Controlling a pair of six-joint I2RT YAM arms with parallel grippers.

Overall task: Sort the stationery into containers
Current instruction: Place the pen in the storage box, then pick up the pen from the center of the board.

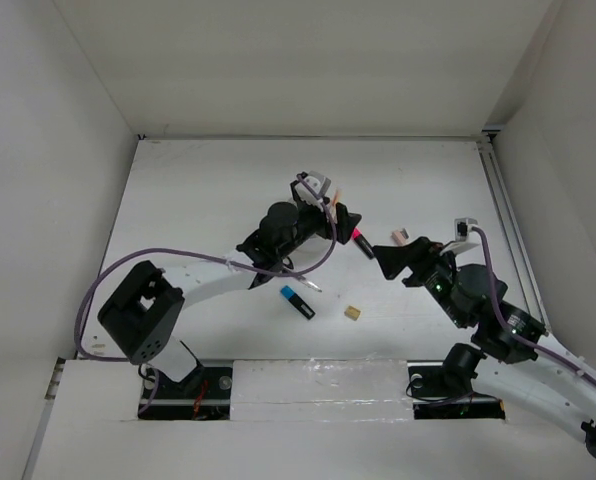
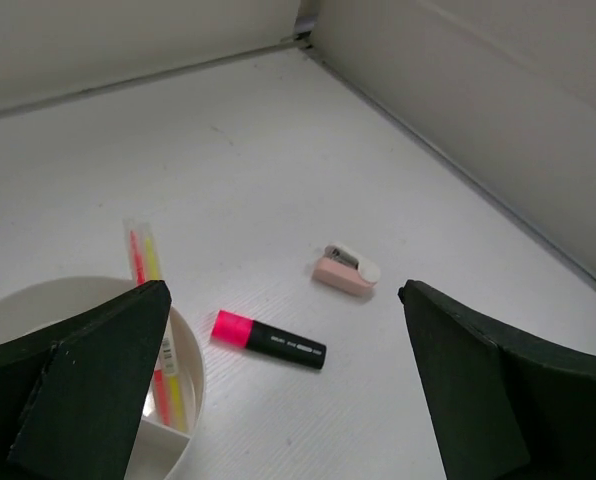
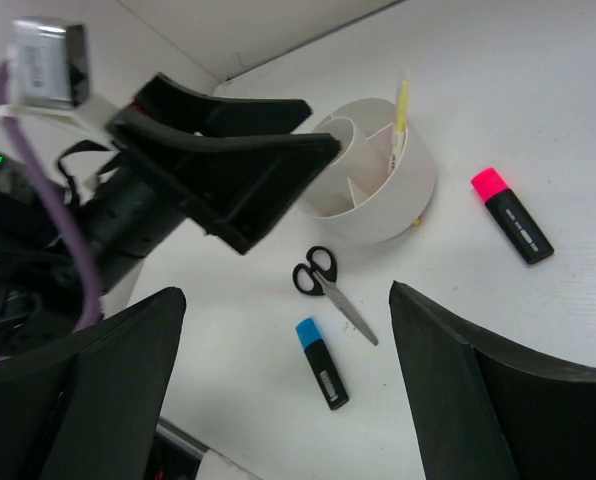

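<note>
Right wrist shows me scissors [image 3: 334, 296] beside the white tub [image 3: 380, 216]; left end effector [image 2: 283, 292] and right end effector [image 3: 288, 295] both spread, empty.

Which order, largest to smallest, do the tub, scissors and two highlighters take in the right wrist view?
1. white tub
2. scissors and pink highlighter: about alike in length, so unranked
3. blue highlighter, slightly shorter

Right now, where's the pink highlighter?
In the left wrist view the pink highlighter lies flat on the table, just right of the white tub, with the pinkish object a little beyond it.
</note>
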